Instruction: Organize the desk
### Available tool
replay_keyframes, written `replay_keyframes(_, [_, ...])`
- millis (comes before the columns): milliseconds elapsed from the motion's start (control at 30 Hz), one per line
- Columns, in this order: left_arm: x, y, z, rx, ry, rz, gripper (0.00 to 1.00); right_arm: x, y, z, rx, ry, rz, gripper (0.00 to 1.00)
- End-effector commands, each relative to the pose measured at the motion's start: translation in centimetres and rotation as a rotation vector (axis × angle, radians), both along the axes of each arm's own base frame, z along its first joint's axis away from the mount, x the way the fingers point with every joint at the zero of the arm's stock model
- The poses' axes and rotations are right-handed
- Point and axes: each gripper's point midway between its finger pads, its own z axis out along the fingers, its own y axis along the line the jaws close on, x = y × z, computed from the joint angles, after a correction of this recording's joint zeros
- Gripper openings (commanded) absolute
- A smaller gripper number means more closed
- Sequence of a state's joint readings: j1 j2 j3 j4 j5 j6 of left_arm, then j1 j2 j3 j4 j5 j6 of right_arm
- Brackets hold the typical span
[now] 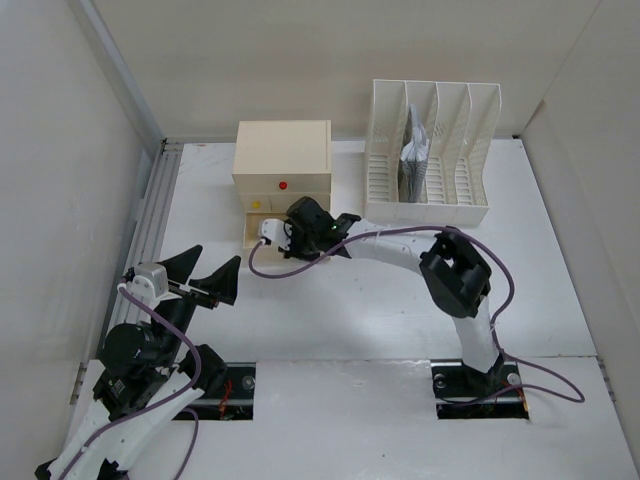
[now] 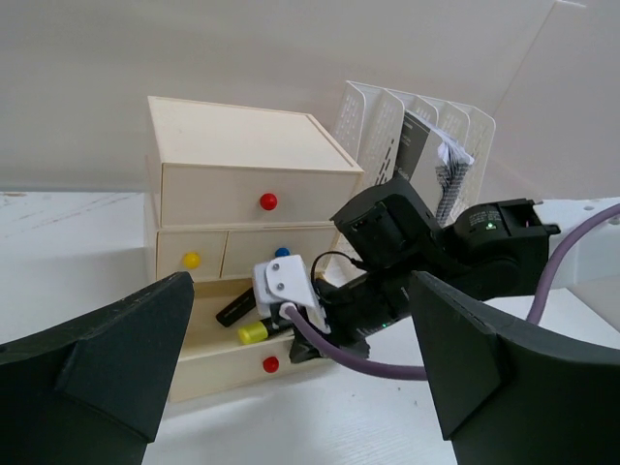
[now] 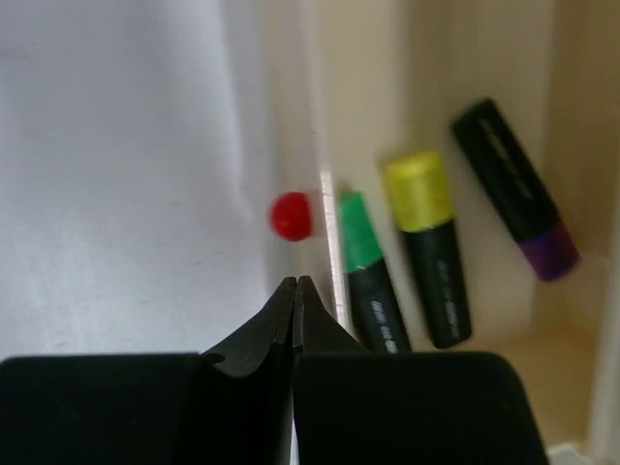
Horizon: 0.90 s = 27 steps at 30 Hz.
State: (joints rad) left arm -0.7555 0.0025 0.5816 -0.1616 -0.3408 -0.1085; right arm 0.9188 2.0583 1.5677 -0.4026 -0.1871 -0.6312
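Note:
On the white desk [image 1: 350, 310] stands a beige drawer box [image 1: 283, 150] with its bottom drawer [image 2: 208, 363] pulled out. In that drawer lie a green highlighter [image 3: 366, 276], a yellow one [image 3: 426, 242] and a purple one [image 3: 513, 189]. My right gripper [image 1: 288, 240] is shut with nothing in it. Its tips [image 3: 295, 283] sit just outside the drawer's front panel, a little short of the red knob [image 3: 292, 215]. My left gripper [image 1: 205, 275] hovers open over the desk's left front, facing the box, its fingers [image 2: 107, 358] wide apart.
A white slotted file rack [image 1: 430, 150] holding papers [image 1: 415, 160] stands right of the drawer box at the back. A grey rail [image 1: 150, 220] runs along the desk's left edge, with white walls around. The right arm's purple cable [image 2: 387, 363] trails across the desk before the drawer.

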Motion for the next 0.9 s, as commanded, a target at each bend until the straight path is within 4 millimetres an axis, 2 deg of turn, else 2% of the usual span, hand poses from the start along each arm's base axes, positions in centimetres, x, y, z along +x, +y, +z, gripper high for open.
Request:
replay_keyframes(0, [-3.1, 3.0, 3.3, -0.140, -0.167, 0.005, 0.91, 4.7, 0.3, 3.1, 0.075, -0.190, -0.230, 0.00])
replay_keyframes(33, [-3.1, 3.0, 3.3, -0.140, -0.167, 0.005, 0.91, 5.2, -0.1, 3.0, 0.081, -0.201, -0.284, 0.00])
replay_keyframes(67, [-3.1, 3.0, 3.3, -0.140, -0.167, 0.005, 0.91, 6.5, -1.1, 3.7, 0.070, -0.263, -0.372, 0.00])
replay_keyframes(200, [-3.1, 3.0, 3.3, -0.140, -0.167, 0.005, 0.91, 8.1, -2.4, 4.0, 0.048, -0.335, -0.477, 0.00])
replay_keyframes(400, [-3.1, 3.0, 3.3, -0.140, -0.167, 0.005, 0.91, 9.1, -3.0, 4.0, 0.034, -0.378, -0.542, 0.00])
replay_keyframes(567, [-3.1, 3.0, 3.3, -0.140, -0.167, 0.005, 0.91, 10.2, -2.2, 4.9, 0.043, -0.419, -0.539, 0.00])
replay_keyframes(600, [-3.1, 3.0, 3.3, -0.140, -0.167, 0.005, 0.91, 10.1, -1.9, 4.3, 0.037, -0.405, -0.525, 0.00])
replay_keyframes(633, [-3.1, 3.0, 3.3, -0.140, -0.167, 0.005, 0.91, 10.2, -1.4, 4.7, 0.048, -0.405, -0.505, 0.00])
replay_keyframes(700, [-3.1, 3.0, 3.3, -0.140, -0.167, 0.005, 0.91, 9.5, -0.6, 4.3, 0.063, -0.366, -0.459, 0.00])
replay_keyframes(867, [-3.1, 3.0, 3.3, -0.140, -0.167, 0.005, 0.91, 9.2, 1.0, 5.3, 0.115, -0.339, -0.396, 0.00])
